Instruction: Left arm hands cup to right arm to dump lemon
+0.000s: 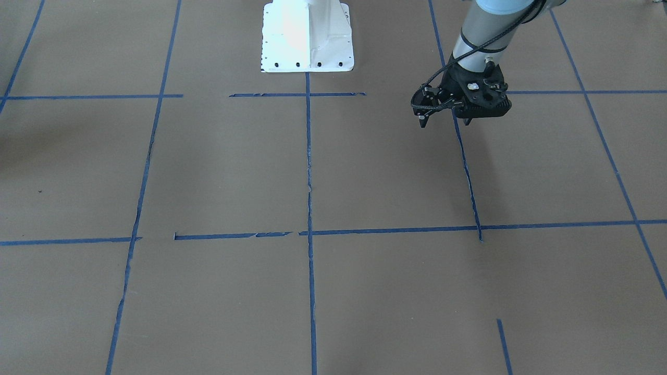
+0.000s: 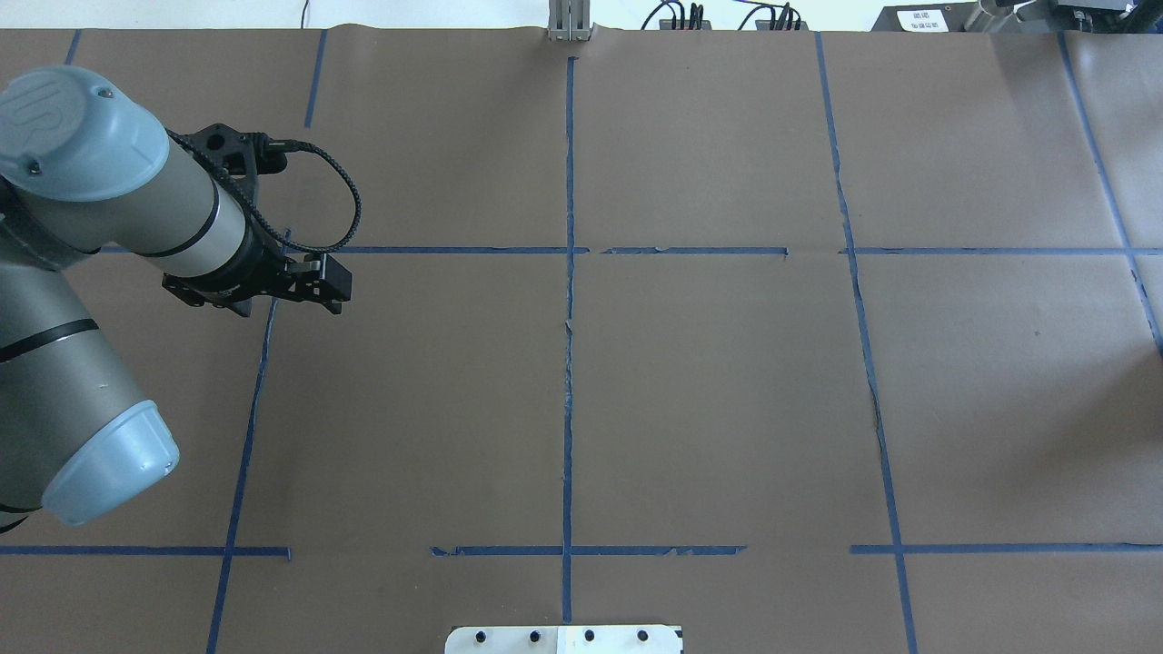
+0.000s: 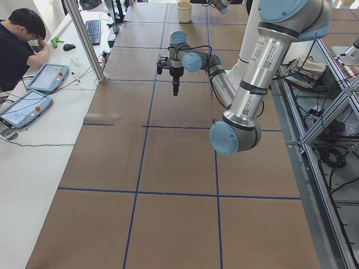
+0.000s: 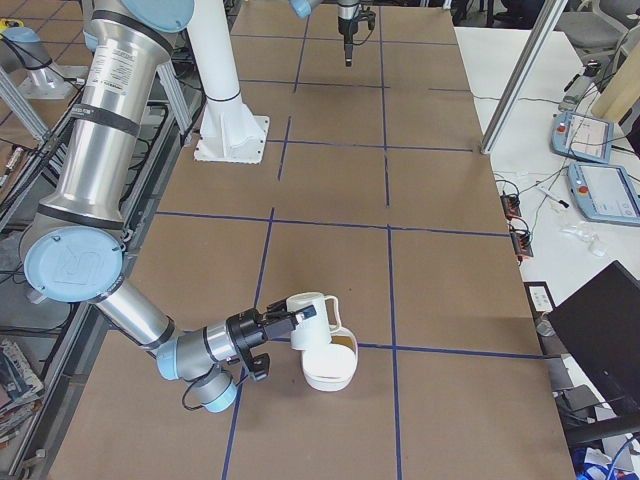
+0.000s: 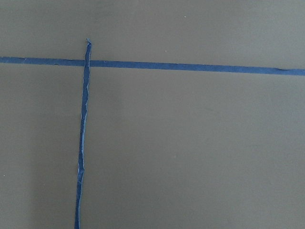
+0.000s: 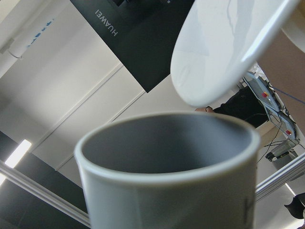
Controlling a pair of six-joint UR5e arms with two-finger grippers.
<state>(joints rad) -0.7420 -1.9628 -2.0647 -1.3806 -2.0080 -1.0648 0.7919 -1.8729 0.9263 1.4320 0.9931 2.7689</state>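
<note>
White "HUAWEI" on a black flat panel (image 6: pixel 138 43), far background of the right wrist view. "UR" mark on the pale blue round joint cap (image 4: pixel 72 264) of the silver right arm (image 4: pixel 100 130). Arm-tube stickers too small to read.

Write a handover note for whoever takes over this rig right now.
Left claw: open, empty, above the table.
Right claw: at the cup; closed on it.
Cup: lifted, tipped over the white bowl.
Done: the right claw has lifted and tipped the cup; no lemon shows in its grey inside.
Left: check the lemon reached the bowl; unclear here.
</note>
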